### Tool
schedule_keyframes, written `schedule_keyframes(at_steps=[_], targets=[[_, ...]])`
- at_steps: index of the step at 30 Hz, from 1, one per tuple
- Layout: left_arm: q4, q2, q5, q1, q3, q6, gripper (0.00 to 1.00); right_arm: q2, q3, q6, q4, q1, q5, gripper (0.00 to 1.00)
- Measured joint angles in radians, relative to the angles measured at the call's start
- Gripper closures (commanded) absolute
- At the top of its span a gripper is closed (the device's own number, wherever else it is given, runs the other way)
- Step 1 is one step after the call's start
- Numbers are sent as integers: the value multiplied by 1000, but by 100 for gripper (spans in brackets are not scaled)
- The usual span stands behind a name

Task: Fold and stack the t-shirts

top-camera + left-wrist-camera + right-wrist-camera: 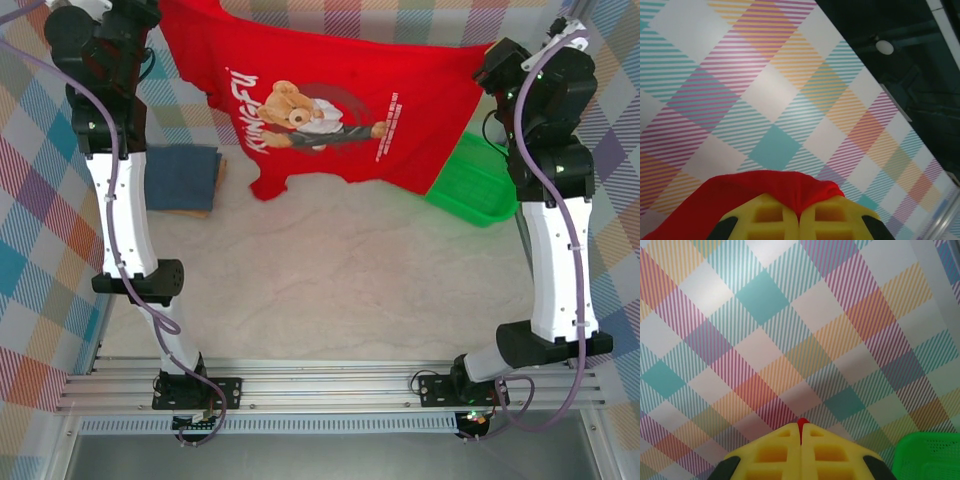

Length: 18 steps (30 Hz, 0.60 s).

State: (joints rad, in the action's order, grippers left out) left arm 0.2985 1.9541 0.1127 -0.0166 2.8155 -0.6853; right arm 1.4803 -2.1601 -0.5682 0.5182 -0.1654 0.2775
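Note:
The red t-shirt (330, 90) with white lettering and a bear print hangs stretched in the air between both arms above the far part of the table. My left gripper (800, 212) is shut on a bunch of its red cloth (765, 192). My right gripper (801, 432) is shut too, with a sliver of red cloth (801, 424) pinched between its yellow fingers. The slate-blue t-shirt (182, 176) lies folded on the table at the left, beside the left arm.
A green mesh basket (475, 185) stands at the right of the table, partly behind the hanging shirt, and its corner (930, 455) shows in the right wrist view. Plaid cloth walls (765, 90) surround the table. The pale tabletop (330, 270) stretches in front.

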Motion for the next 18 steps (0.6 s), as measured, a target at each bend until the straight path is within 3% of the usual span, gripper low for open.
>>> schedule_keyframes(at_steps=[4,6,8,11,14,18], targets=[[96,-64,45,-12,-14,2,100,-76,95,-14,-1,10,-11,100],[187,-153,43,-40,-111,52,100,-157,219,-37,11,10,-18,100],[224,-334,26,-100,-389,110,100,-248,369,-69,34,11,-30,100],[227,-665,-18,-192,-938,151,100,-409,655,-145,90,15,-53,100],[307,-926,-118,-221,-1377,143,100,-561,954,-232,187,15,-81,100],[513,-1124,-284,-248,-1708,65,100,-676,1228,-299,348,15,-93,100]])
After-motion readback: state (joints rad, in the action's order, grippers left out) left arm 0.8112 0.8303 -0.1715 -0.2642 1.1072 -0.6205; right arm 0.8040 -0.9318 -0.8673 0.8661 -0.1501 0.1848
